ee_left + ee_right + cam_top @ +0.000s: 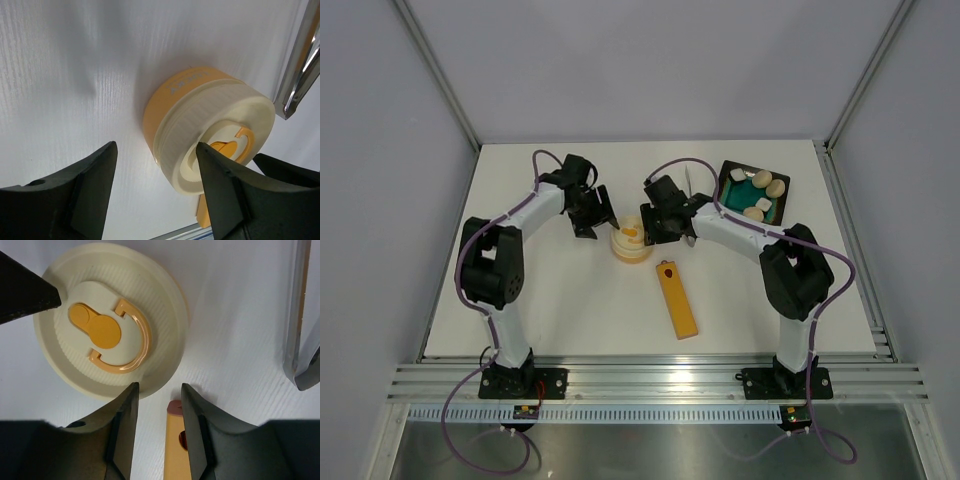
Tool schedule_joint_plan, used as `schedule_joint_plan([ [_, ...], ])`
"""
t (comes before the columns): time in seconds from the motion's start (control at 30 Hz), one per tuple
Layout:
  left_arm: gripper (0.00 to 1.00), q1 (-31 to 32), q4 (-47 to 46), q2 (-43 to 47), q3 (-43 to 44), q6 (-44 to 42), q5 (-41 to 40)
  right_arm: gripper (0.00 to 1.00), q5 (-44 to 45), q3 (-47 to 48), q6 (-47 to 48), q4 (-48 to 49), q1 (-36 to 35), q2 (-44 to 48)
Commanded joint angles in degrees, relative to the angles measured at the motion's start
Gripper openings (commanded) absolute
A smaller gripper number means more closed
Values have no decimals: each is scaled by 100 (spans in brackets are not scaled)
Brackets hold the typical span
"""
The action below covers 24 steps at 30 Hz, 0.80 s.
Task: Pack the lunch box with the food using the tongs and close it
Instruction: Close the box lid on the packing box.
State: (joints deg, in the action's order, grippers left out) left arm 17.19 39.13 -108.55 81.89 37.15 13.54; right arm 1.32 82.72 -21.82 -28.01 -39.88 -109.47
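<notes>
The closed box (632, 243), its lid (110, 320) on with the orange mark facing up, stands mid-surface (550, 300) between the two tools. The left tool (590, 224) hovers just left of it, jaws well apart and empty. From that wrist, the box sits just beyond the fingers (85, 190), nearer the right-hand one. The right tool (667, 232) hangs just beside the box's right side, jaws apart and gripping nothing, and the red-dotted end of the bar (676, 298) shows through the gap below. The tongs (689, 180) lie behind the right tool, beside the tray (742, 192), where food (776, 187) sits.
</notes>
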Motion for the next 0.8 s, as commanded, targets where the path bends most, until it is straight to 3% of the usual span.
schedule_joint_plan([
  [0.0, 71, 12, -64, 405, 3, -129, -141, 48, 272, 324, 108, -178, -73, 383],
  [0.3, 78, 4, 85, 571, 3, -216, -167, 48, 404, 596, 205, -301, -73, 462],
  [0.77, 78, -242, 630, 1617, 337, -472, -528, 48, 334, 1562, 609, -758, -231, -74],
])
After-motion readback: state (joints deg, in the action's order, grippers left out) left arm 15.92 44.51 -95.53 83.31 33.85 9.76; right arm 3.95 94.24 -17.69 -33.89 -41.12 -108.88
